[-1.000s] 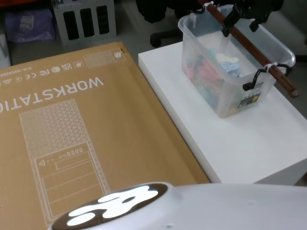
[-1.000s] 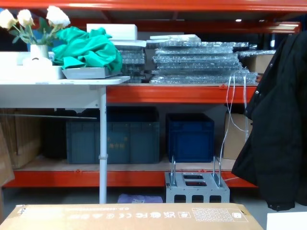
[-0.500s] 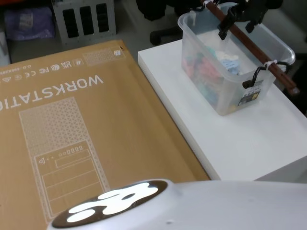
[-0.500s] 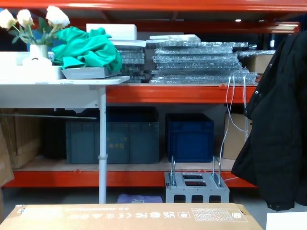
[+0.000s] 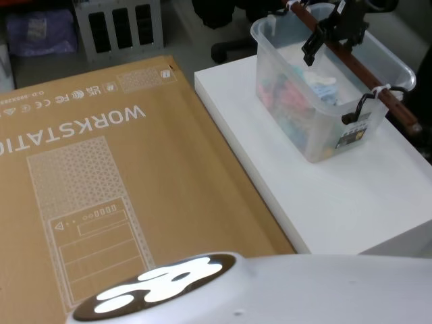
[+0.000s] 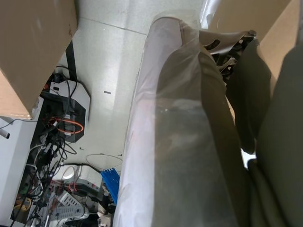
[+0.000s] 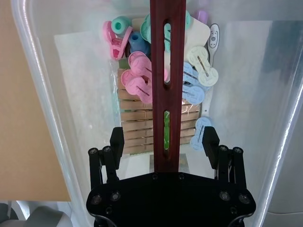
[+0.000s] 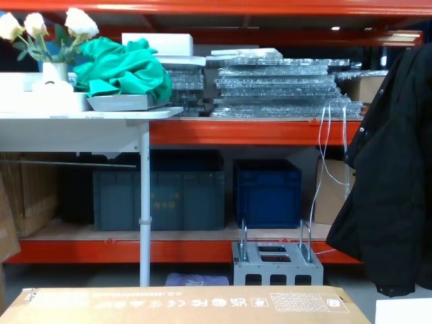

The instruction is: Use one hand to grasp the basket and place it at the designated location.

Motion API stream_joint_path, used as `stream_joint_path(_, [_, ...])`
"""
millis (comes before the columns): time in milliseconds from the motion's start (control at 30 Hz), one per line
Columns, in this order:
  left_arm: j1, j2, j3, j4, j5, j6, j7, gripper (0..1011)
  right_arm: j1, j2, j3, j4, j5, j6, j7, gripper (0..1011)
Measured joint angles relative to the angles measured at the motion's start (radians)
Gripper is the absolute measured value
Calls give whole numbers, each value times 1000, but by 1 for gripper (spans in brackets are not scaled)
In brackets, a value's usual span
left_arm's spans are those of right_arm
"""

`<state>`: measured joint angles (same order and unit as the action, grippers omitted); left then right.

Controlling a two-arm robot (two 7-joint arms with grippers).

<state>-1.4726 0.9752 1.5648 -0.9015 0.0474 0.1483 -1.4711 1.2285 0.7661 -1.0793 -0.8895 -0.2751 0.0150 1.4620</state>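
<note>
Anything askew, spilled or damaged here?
Nothing spilled or tipped. The pale translucent plastic basket stands upright on the white table; its dark red slotted bar handle overhangs the rim. The right gripper straddles that bar, open.

Basket on the table, box alongside

The basket [image 5: 317, 115] stands on the far part of the table [image 5: 351, 202], which lies just right of a flat cardboard box [image 5: 101, 182]. A rod [image 5: 368, 84] runs along the basket's top from end to end, with pegs [image 7: 137, 80] lying inside beneath it. The right end effector [image 7: 163, 139] hangs over the rod's far part, its fingers [image 7: 117, 139] on either side, apart from it. Behind the box, a metal block [image 5: 120, 27] stands on the floor.
</note>
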Motion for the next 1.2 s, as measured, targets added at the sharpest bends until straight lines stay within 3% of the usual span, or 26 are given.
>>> stream_joint_path(467, [0, 0, 0, 0, 0, 0, 0, 0, 6, -22, -14, 41, -3, -8, -6, 960])
stream_joint_path(833, [0, 0, 0, 0, 0, 0, 0, 0, -3, -1, -8, 8, 3, -12, -28, 670])
stream_joint_path(1100, [0, 0, 0, 0, 0, 0, 0, 0, -7, 5, -8, -2, 2, -9, -32, 360])
stream_joint_path(1200, [0, 0, 0, 0, 0, 0, 0, 0, -9, 8, -7, -7, 1, -7, -33, 298])
